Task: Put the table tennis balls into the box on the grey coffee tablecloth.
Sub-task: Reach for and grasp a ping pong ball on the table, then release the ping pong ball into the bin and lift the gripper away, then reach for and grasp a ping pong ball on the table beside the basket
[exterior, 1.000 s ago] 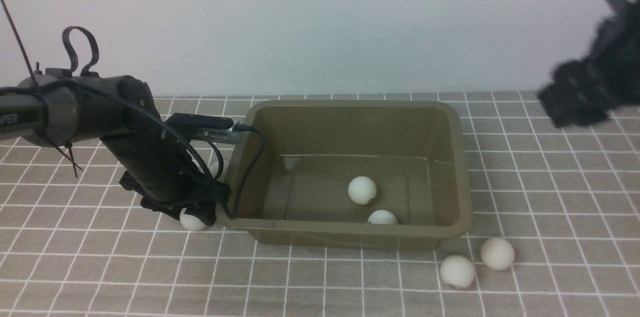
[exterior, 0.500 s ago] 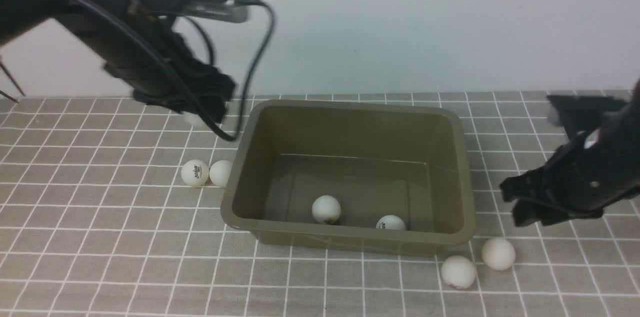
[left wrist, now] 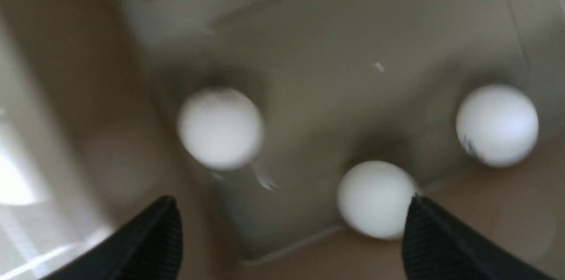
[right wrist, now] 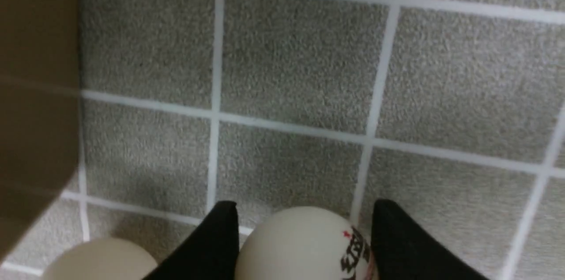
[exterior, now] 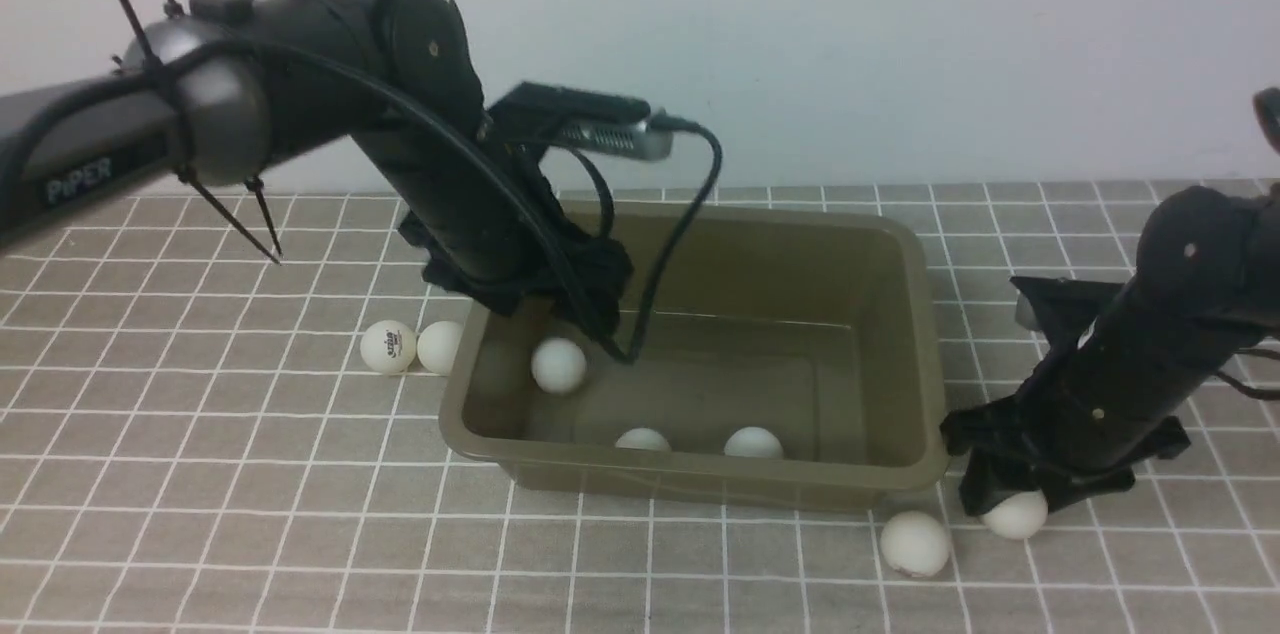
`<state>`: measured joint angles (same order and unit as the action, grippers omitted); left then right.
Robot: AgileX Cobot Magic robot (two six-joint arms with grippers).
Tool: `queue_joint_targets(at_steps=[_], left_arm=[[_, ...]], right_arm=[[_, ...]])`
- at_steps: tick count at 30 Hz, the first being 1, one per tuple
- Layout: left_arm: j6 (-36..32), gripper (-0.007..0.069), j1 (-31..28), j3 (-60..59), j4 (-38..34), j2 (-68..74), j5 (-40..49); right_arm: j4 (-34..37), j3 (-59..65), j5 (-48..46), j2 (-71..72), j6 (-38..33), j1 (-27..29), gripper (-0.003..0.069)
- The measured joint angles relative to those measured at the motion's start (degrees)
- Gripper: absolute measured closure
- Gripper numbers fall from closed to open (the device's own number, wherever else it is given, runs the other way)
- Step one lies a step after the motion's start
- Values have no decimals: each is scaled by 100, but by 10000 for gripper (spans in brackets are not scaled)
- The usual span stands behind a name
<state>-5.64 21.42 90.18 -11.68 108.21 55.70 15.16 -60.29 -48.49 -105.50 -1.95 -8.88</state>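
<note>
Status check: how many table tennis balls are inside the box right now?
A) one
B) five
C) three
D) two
C: three table tennis balls show inside the box, one near its left wall and two against its near wall.

The left arm stretches forward and bends down at the wrist, its tool (left wrist: 289, 227) pointing downward with fingers (left wrist: 154, 236) spread wide, gripping nothing. The right arm slopes steeply down, its tool (exterior: 1012, 506) low, fingers (right wrist: 216, 244) closed against both sides of a table tennis ball (right wrist: 291, 249).
</note>
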Motion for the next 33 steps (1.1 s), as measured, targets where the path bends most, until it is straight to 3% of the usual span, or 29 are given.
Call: queue_joint_targets(at_steps=[2, 3, 4, 6, 9, 13, 17, 19, 21, 22, 25, 26, 27, 29, 32, 33], left_arm=[[100, 145, -148, 240, 250, -113, 188], [118, 235, -242, 330, 431, -196, 306], [145, 388, -473, 435, 675, -388, 442], [151, 543, -841, 491, 914, -594, 619], [163, 610, -1347, 505, 960, -663, 915], [161, 629, -1984, 244, 739, -509, 1151], [-101, 621, -2181, 9, 383, -169, 1166], [-510, 571, -2159, -24, 51, 122, 1084], [-588, 555, -2133, -24, -2, 190, 1034], [-736, 484, -2073, -24, -127, 333, 810], [-799, 389, -2006, -24, -146, 476, 541], [-816, 326, -1975, -24, -140, 552, 358], [-816, 284, -1957, -24, -134, 591, 229], [-841, 153, -1907, -24, -128, 757, -168], [-853, 106, -1892, -24, -122, 877, -367], [-858, 86, -1881, -24, -122, 967, -491]], right_arm=[[-212, -144, -308, 121, 195, 93, 298], [-305, -225, -464, 224, 268, 145, 298], [-406, -370, -694, 442, 372, 225, 298], [-500, -673, -993, 908, 537, 310, 298], [-316, -1175, -1115, 1471, 532, 283, 298], [200, -1800, -989, 1629, 195, -99, 298], [402, -2218, -882, 1231, 11, -572, 295], [413, -2533, -875, 672, -1, -865, 215], [413, -2610, -890, 497, -1, -913, 180], [388, -2774, -1013, 251, -8, -967, 94], [242, -2942, -1284, 139, -29, -982, 34], [144, -3011, -1443, 151, -52, -982, 22], [67, -3055, -1532, 179, -79, -982, 21], [-413, -3075, -1987, 570, -132, -982, 89], [-750, -3011, -2149, 971, -51, -986, 170], [-1070, -2903, -2209, 1398, 110, -986, 239]])
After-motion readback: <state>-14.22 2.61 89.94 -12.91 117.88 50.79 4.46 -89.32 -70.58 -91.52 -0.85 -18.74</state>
